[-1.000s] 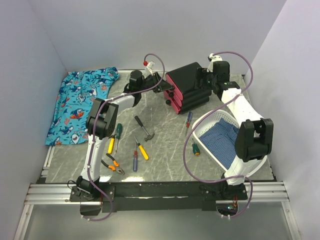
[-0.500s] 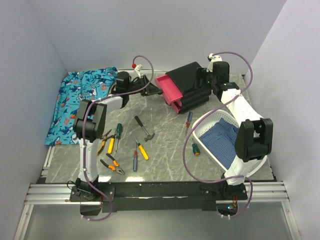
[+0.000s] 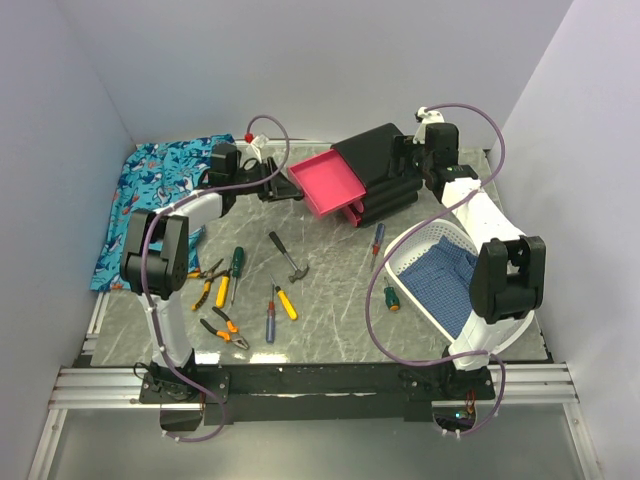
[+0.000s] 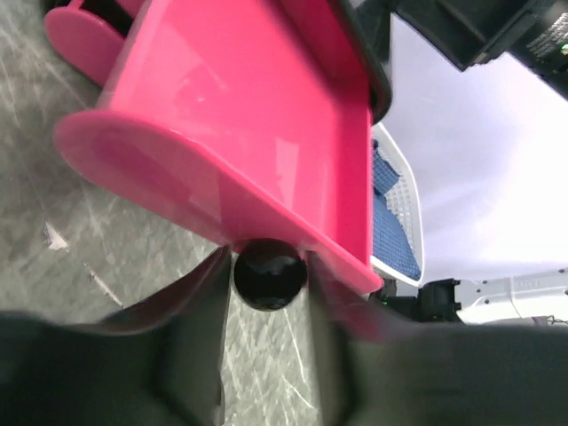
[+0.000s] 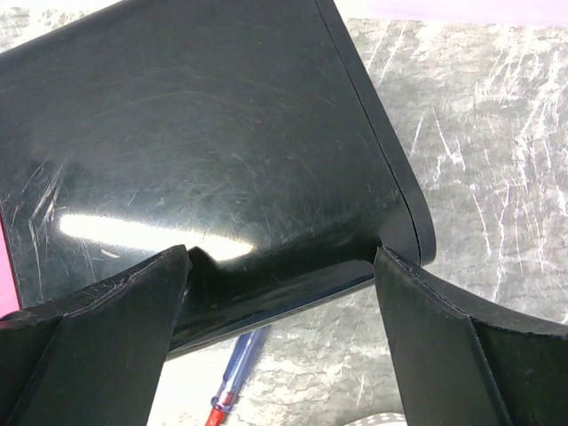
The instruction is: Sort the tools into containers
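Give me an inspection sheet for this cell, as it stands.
Surface: grey marbled table, no spills seen.
Job's things: black cabinet; top pink drawer pulled out, looks empty; lower drawers closed; hammer, pliers, screwdrivers loose on the table.
Clutter: shark-print cloth far left; white basket holding blue cloth, right.
Arm tools: left tool partly open around the drawer's knob; right tool open wide at the cabinet's rear edge.
Cables: purple cables loop off both arms; right one crosses beside the basket.
Surroundings: pale walls; nothing else seen.
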Available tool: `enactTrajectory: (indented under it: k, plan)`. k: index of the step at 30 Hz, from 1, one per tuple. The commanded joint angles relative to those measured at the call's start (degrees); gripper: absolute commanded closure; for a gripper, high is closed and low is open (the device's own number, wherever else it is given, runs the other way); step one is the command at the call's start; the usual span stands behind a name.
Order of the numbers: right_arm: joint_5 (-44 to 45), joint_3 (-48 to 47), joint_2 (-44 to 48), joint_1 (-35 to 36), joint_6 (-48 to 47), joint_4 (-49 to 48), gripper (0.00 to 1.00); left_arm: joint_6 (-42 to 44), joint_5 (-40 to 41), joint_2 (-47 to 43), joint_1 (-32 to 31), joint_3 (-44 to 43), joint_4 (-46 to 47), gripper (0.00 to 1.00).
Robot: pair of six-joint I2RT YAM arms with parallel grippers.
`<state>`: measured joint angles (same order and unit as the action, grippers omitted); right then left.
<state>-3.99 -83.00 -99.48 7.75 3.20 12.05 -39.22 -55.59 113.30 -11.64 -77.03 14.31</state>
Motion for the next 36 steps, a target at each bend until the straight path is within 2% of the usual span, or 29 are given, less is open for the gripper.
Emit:
enactTrajectory:
  k: [1,2,4,5,8,10,11,12,14,15,18,20,24,29,36]
  plan:
    - [-0.32,0.48,-2.91,0.95,-1.18,2.53,0.09,3.54,0.50,-1.59,0.83,-0.92,-5.86,0.48]
    - [-0.40,0.47,-2.74,0.95,-1.35,2.54,0.09,3.97,0.22,-2.20,1.09,-0.92,-8.13,0.38]
    - [-0.32,1.00,-2.39,0.95,-1.62,2.27,0.08,6.60,-0.13,-3.34,2.67,-0.23,-11.56,0.31]
    - [-0.32,1.17,-1.95,0.95,-1.53,2.01,0.08,8.09,-0.30,-4.48,3.37,-0.13,-17.58,0.28]
    - [-0.76,2.49,-0.89,0.95,-1.36,1.13,0.08,15.39,0.83,-7.20,6.01,0.13,-26.32,0.23]
    - [-1.11,3.28,-0.54,0.95,-1.09,0.78,0.08,20.39,2.58,-9.31,7.59,1.27,-31.60,0.23]
    - [-1.20,3.37,-0.36,0.95,-1.18,0.86,0.08,22.85,6.77,-11.67,7.68,1.36,-33.71,0.24]
    - [-1.28,3.37,-0.27,0.95,-1.18,0.87,0.08,28.79,10.29,-12.82,7.51,1.10,-39.47,0.25]
    - [-1.20,3.55,-0.01,1.04,-1.53,1.04,0.08,32.79,17.06,-16.50,7.16,1.88,-43.29,0.26]
    - [-1.11,3.46,-0.01,0.95,-1.62,1.04,0.08,35.24,24.93,-17.83,6.98,2.50,-44.61,0.26]
    - [-0.93,3.02,-0.19,0.95,-1.71,1.22,0.08,38.59,35.34,-22.23,6.46,5.48,-48.31,0.26]
    - [-0.93,2.93,-0.45,0.95,-1.62,1.22,0.08,41.33,37.13,-23.55,6.19,6.98,-50.95,0.25]
    - [-1.81,2.32,-1.06,0.95,-1.53,1.48,0.08,40.11,40.21,-21.19,5.40,7.95,-54.64,0.28]
    - [-1.72,2.05,-1.15,0.95,-1.62,1.31,0.08,39.84,43.02,-19.96,3.65,10.50,-51.66,0.33]
    - [-1.46,4.16,0.25,0.87,-1.71,0.51,0.08,39.57,42.06,-13.55,1.36,7.70,-51.22,0.45]
